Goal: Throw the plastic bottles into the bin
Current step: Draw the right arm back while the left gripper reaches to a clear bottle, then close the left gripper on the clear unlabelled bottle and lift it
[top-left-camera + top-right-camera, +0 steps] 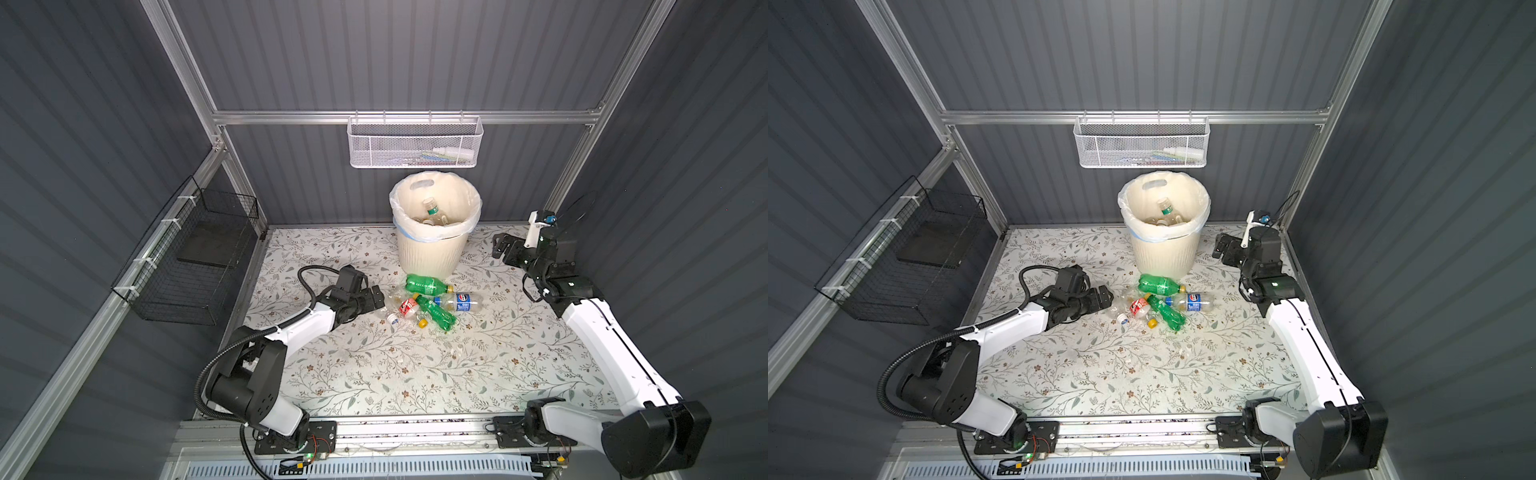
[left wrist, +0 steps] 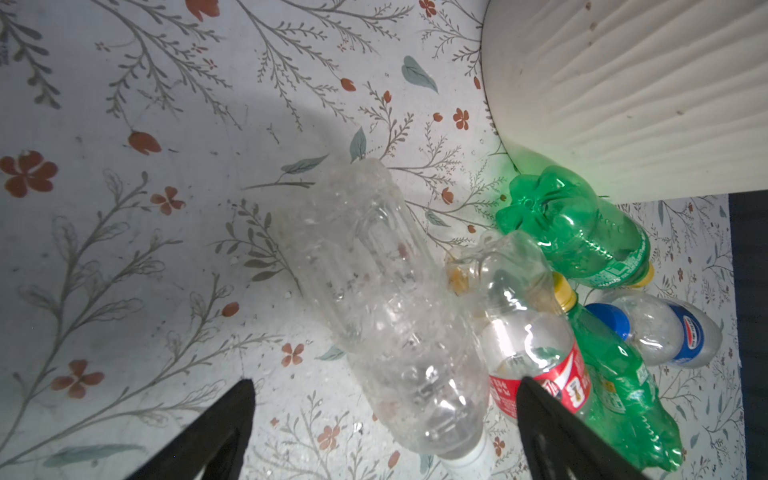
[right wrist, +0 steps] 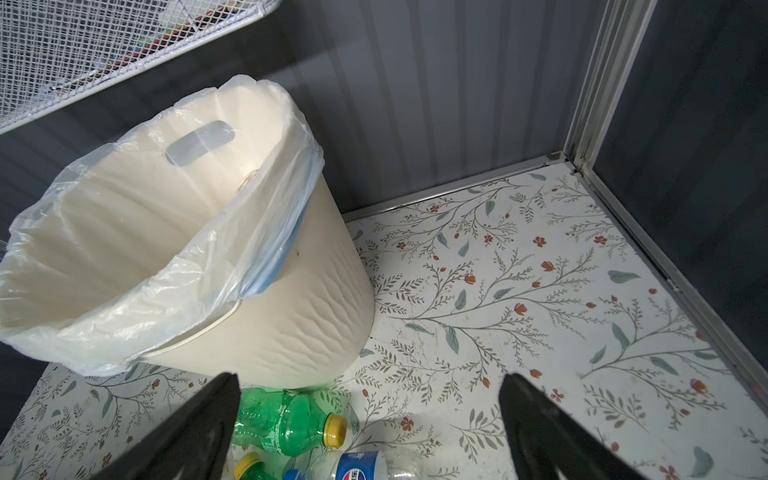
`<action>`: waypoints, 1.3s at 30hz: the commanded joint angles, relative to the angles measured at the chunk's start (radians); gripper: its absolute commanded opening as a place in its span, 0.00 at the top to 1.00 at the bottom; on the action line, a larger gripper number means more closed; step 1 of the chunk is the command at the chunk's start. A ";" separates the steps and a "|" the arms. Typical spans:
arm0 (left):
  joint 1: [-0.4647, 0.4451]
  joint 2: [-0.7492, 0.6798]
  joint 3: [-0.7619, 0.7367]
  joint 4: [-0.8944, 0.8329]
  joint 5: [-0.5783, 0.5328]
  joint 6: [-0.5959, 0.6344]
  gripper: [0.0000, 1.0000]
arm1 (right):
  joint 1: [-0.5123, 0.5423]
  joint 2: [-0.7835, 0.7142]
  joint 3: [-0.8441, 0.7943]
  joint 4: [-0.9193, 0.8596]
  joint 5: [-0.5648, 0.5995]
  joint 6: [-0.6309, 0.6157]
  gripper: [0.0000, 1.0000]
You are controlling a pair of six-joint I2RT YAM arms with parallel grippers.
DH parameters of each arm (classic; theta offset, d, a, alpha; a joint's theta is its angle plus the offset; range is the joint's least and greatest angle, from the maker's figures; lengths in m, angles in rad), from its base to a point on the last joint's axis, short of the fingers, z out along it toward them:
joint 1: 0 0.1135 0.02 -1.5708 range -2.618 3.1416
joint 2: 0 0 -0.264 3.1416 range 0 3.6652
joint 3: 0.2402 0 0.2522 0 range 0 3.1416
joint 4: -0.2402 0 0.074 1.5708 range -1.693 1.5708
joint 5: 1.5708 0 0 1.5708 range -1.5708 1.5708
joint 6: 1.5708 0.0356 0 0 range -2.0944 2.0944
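Observation:
The cream ribbed bin (image 1: 432,257) (image 1: 1163,257) with a white liner stands at the back and holds a few bottles (image 1: 432,210). In front of it several plastic bottles lie in a heap: two green ones (image 1: 426,284) (image 1: 436,311), a blue-labelled one (image 1: 463,302), a red-labelled one (image 1: 407,308) and a clear white-capped one (image 2: 374,299). My left gripper (image 1: 380,299) (image 2: 384,382) is open, low at the heap's left side, with the clear bottle's cap end between its fingers. My right gripper (image 1: 498,246) (image 3: 370,376) hangs open and empty to the right of the bin (image 3: 291,324).
A white mesh basket (image 1: 415,143) hangs on the rear rail above the bin. A black wire basket (image 1: 195,257) is fixed to the left wall. Ribbed grey walls and aluminium posts close in the flowered tabletop (image 1: 395,374).

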 commanded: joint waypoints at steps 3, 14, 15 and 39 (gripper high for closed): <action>-0.007 0.064 0.067 -0.020 0.020 -0.050 0.04 | -0.019 -0.009 -0.042 0.035 -0.023 0.044 0.01; -0.007 0.155 0.109 -0.027 0.028 -0.067 0.07 | -0.033 0.015 -0.073 0.031 0.013 0.112 0.01; -0.007 0.161 0.110 -0.026 0.028 -0.066 0.08 | -0.035 0.018 -0.079 0.031 0.008 0.111 0.01; -0.005 0.134 0.066 -0.042 -0.009 -0.011 0.38 | -0.066 0.024 -0.145 0.071 -0.118 0.102 0.01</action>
